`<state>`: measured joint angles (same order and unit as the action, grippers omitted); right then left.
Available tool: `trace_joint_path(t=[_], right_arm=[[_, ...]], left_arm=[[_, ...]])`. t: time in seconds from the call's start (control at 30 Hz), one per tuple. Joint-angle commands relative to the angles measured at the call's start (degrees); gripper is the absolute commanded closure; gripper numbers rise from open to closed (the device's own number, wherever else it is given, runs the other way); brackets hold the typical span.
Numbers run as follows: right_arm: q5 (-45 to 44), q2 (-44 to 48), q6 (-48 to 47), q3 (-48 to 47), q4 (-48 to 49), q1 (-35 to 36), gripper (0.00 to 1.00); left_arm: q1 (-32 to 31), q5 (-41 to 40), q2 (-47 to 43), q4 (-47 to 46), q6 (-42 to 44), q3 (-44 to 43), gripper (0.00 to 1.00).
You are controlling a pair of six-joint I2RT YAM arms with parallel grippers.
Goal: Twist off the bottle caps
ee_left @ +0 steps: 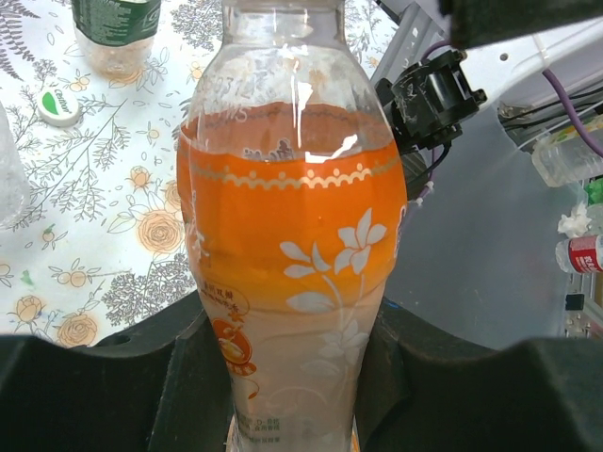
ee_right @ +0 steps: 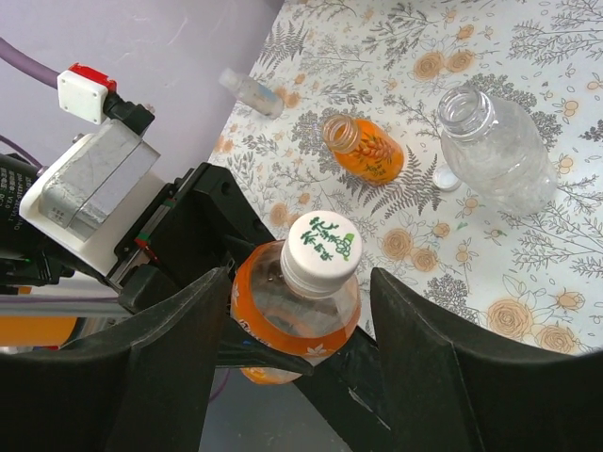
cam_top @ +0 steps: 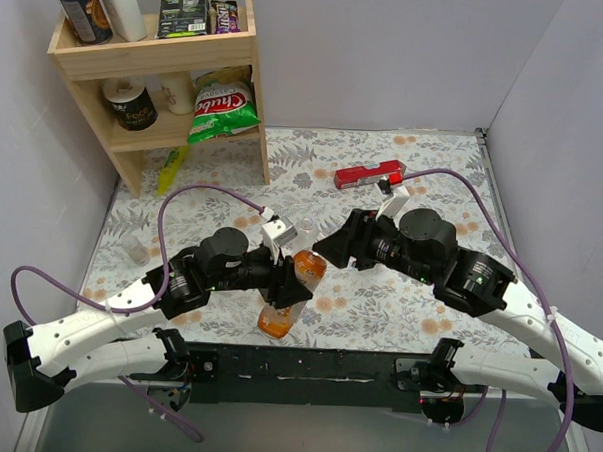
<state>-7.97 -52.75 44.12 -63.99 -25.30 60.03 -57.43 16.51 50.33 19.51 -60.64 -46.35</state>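
From above, the left hand (cam_top: 287,285) is clamped on the slim orange plastic bottle (cam_top: 297,276). It holds the bottle over the middle of the desk's (cam_top: 433,192) near edge, long axis tilted, neck pointing toward the right hand (cam_top: 320,250).

In the left wrist view, its black fingers (ee_left: 188,386) pinch the bottle's lower body.

In the right wrist view, the right hand's fingers stand apart either side of the white, green-printed round screw cap (ee_right: 323,249), with no clear contact. The cap faces straight into that hand, so closing and twisting looks next.
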Motion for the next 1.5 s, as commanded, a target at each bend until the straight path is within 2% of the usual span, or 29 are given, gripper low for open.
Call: trace_joint_path(t=[0.0,0.47,0.93,1.13,1.17,1.3,1.37,1.47], right_arm=[[0.14,0.46,1.32,-2.55,2.62,0.26,0.32],[1.46,-1.47,0.09,-2.28,5.44,0.26,0.32],[-1.88,-2.18,-0.79,-2.46,3.59,0.26,0.36],[-2.05,-2.09,-0.88,-1.76,4.03,0.26,0.60],[-1.97,-1.83,-0.88,-1.58,4.03,0.26,0.71],[-2.05,0.01,-2.63,0.61,5.34,0.26,0.94],[-1.09,2.38,-4.64,2.71,7.18,0.26,0.99],[3.28,5.28,-10.35,4.13,9.29,-0.09,0.99]], left_arm=[[0.30,-1.92,-0.05,0.36,0.79,-2.08,0.85],[-0.05,0.80,1.35,0.62,1.58,-2.17,0.86],[-2.07,0.10,1.09,0.18,0.79,-1.64,0.86],[-2.34,-0.08,1.00,0.01,0.35,-1.46,0.87],[-2.42,0.10,0.83,-0.08,0.26,-1.46,0.87],[-2.34,1.33,-1.01,-2.01,-1.23,-0.41,0.87],[-2.34,3.60,-2.42,-3.94,-2.63,0.81,0.87],[-2.25,9.30,-2.95,-7.28,-4.82,2.74,0.87]])
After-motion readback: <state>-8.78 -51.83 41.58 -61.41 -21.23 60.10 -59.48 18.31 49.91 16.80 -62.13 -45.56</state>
